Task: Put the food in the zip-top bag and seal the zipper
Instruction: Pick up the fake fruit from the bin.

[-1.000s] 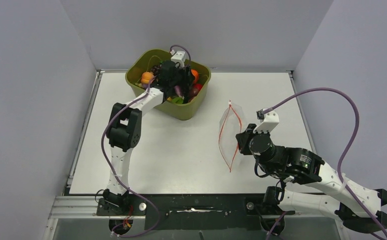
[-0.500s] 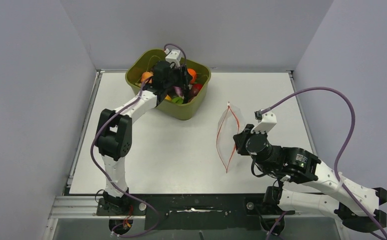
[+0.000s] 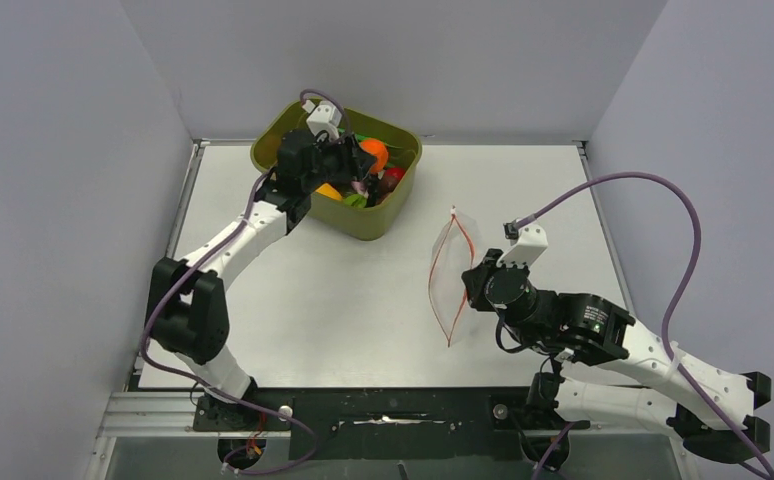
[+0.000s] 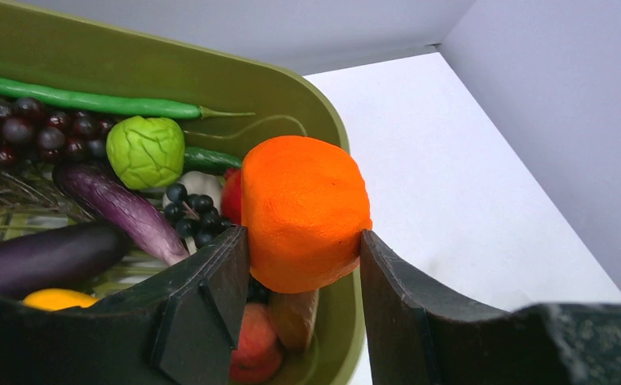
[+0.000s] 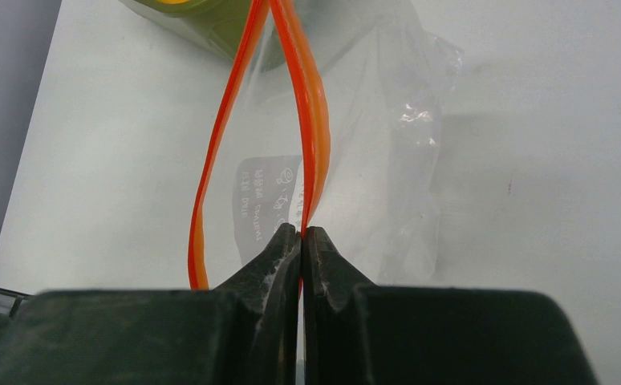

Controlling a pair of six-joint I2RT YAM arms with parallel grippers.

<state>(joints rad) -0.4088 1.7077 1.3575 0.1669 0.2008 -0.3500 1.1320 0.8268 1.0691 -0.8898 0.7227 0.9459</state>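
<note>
Resting squeezed between the left gripper's (image 4: 303, 242) jaws is the orange fruit (image 4: 303, 200)

L hand (image 4: 302, 245), R hand (image 5: 301, 234) — clamped

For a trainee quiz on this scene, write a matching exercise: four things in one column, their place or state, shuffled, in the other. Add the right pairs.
Things
1. orange fruit
2. zipper
3. green bean
4. olive-green tub

Place or state
A. standing at the far side of the table
B. pinched by the shut right gripper
C. clamped in the left gripper
D. lying inside the tub beside the dark grapes

Pairs: 1-C, 2-B, 3-D, 4-A
</note>
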